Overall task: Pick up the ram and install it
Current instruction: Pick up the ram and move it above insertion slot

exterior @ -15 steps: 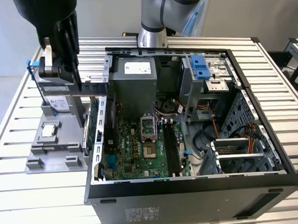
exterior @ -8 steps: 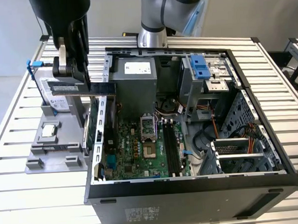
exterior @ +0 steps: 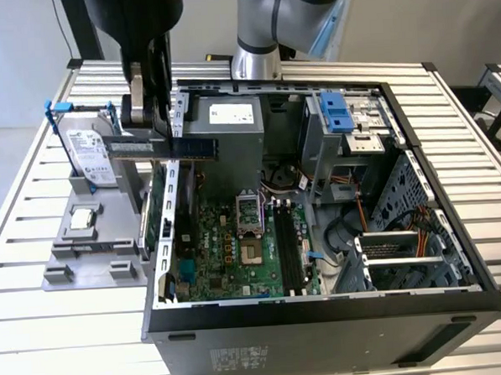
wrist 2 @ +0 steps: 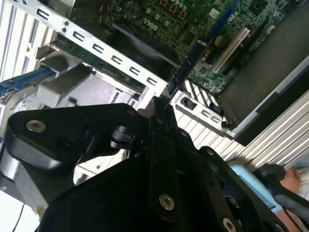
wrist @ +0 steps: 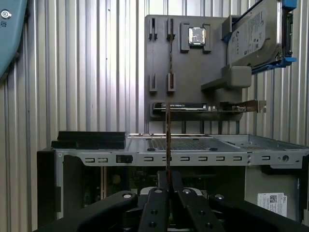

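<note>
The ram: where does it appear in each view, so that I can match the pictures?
Exterior view: the ram lies level in the gripper, across the case's slotted metal strip, the shared landmark.
Second wrist view: the ram slants edge-on from the gripper across that strip.
First wrist view: the ram is a thin upright line crossing the strip.

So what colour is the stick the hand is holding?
Dark blue; the ram, held in the hand, shows best in the exterior view.

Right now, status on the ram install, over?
Gripper shut on the ram. Ram aloft over the case wall, not seated in the black slots. Slots look unobstructed.
</note>
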{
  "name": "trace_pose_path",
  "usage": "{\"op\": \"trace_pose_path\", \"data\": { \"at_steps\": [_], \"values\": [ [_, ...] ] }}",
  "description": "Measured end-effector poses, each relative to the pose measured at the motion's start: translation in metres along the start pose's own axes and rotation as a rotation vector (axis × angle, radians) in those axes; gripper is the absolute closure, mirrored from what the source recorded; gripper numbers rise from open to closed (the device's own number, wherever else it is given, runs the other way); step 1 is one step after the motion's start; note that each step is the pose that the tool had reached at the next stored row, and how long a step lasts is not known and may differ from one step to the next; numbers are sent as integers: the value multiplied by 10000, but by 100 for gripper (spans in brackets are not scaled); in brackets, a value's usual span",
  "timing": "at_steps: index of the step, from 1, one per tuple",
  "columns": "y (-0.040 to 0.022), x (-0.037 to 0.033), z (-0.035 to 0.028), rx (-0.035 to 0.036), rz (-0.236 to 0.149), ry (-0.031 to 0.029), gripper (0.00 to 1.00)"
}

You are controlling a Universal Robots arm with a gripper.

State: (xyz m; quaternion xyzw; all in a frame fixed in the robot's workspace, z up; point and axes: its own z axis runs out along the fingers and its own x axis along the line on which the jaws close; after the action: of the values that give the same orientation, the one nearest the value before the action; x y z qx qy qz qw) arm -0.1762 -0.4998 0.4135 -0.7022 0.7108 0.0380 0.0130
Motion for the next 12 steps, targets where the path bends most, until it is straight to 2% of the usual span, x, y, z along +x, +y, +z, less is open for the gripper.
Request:
{"op": "trace_pose_path", "data": {
  "at_steps": [12],
  "values": [
    [-370,2,-13,-116,15,2,100]
  ]
}}
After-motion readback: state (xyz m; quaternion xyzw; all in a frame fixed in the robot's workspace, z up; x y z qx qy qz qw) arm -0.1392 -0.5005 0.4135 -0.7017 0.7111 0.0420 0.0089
